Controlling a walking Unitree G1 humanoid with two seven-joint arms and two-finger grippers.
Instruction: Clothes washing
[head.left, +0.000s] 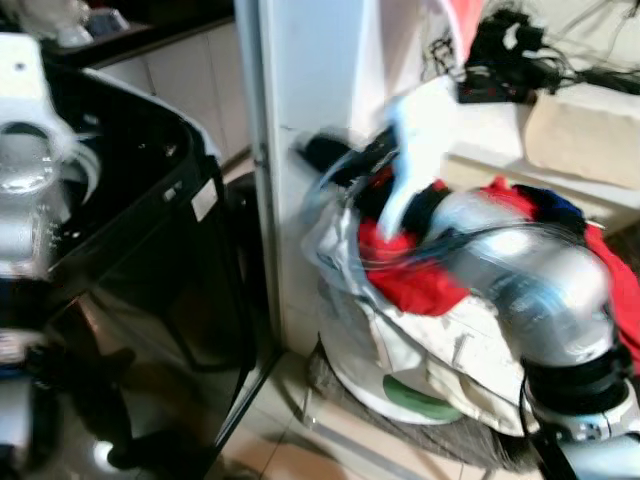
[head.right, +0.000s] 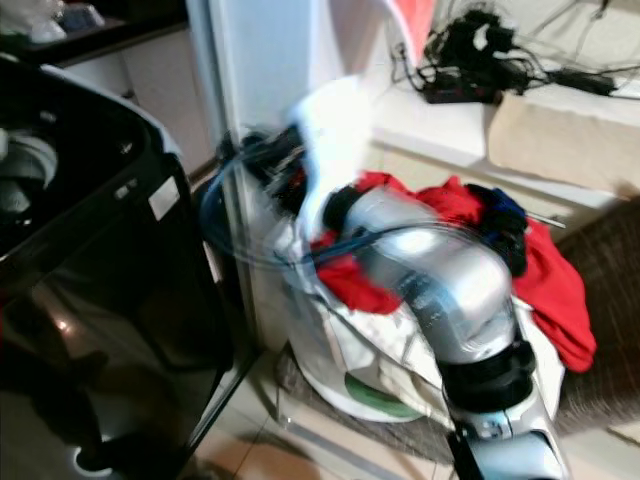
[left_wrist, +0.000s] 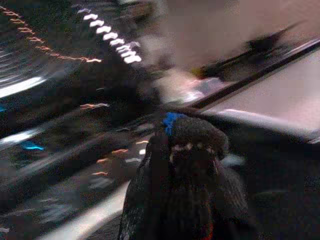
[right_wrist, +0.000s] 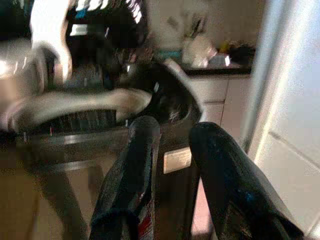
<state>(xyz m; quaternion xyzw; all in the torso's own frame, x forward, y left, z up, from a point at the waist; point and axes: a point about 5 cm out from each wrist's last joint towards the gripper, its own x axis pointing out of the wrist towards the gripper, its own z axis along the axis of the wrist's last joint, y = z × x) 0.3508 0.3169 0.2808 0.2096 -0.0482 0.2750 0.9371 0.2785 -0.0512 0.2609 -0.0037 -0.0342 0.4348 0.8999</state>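
Black washing machine (head.left: 150, 250) at left, laundry basket (head.left: 400, 385) at right, narrow floor gap between. Right tool (right_wrist: 172, 150) seen parted, empty. Left tool (left_wrist: 187, 165) blurred; state indeterminable.

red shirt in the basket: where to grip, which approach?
Grip the bunched red shirt at its raised fold on top of the pile, coming from above. It lies heaped over the white basket rim with other clothes, so there is loose cloth to pinch and no clear side access: the wall stands to the left. The right gripper is open and nearest. Motion blur hides finer folds.
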